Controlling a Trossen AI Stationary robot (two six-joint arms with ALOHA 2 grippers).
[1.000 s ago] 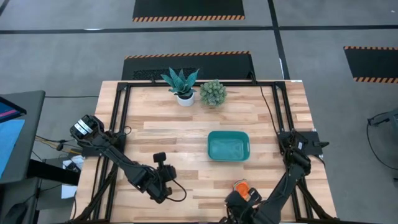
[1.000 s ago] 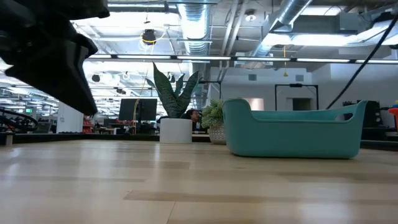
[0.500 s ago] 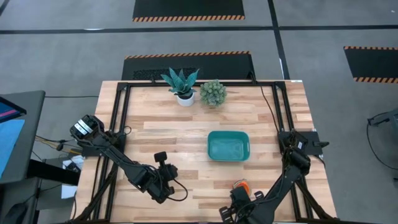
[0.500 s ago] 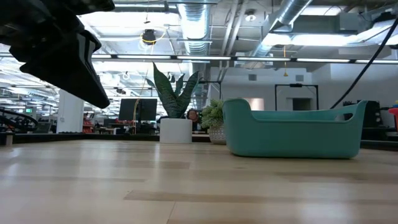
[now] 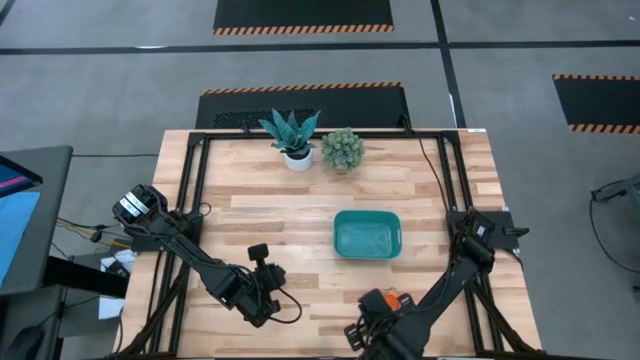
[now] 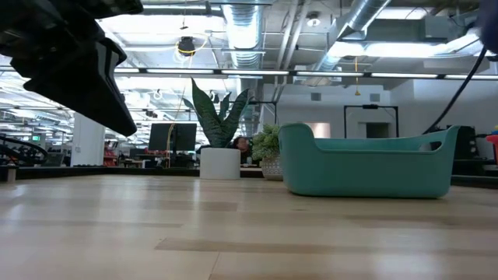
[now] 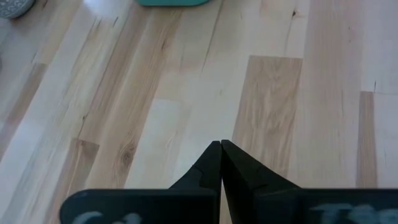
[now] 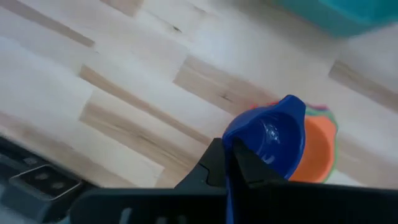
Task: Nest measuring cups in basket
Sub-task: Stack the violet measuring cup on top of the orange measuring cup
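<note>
The teal basket (image 5: 367, 236) stands on the table right of centre; it also shows in the low view (image 6: 366, 167). An orange cup (image 8: 317, 152) nested in cups with green and red rims sits on the table near the near edge (image 5: 392, 298). My right gripper (image 8: 229, 149) is beside it, shut on a dark blue cup (image 8: 270, 140). My left gripper (image 7: 220, 144) is shut and empty over bare wood at the near left (image 5: 262, 275). The other cups are hidden. My right gripper pinches the dark blue cup's flat handle (image 8: 238, 142) between its two fingers, the handle running back between them. The cup's bowl sticks out past the fingertips, its opening facing the wrist camera, in front of the orange cup. Whether it touches the orange cup, I cannot tell.
Two white-potted plants (image 5: 298, 135) (image 5: 342, 149) stand at the far edge. Black frame rails (image 5: 190, 190) run along the table's left and right sides. Bare wood lies between the basket and the left arm.
My right gripper has gone a little toward the table's far edge and down; the orange cup has stayed in place. My left arm has shifted a little toward the table's right.
</note>
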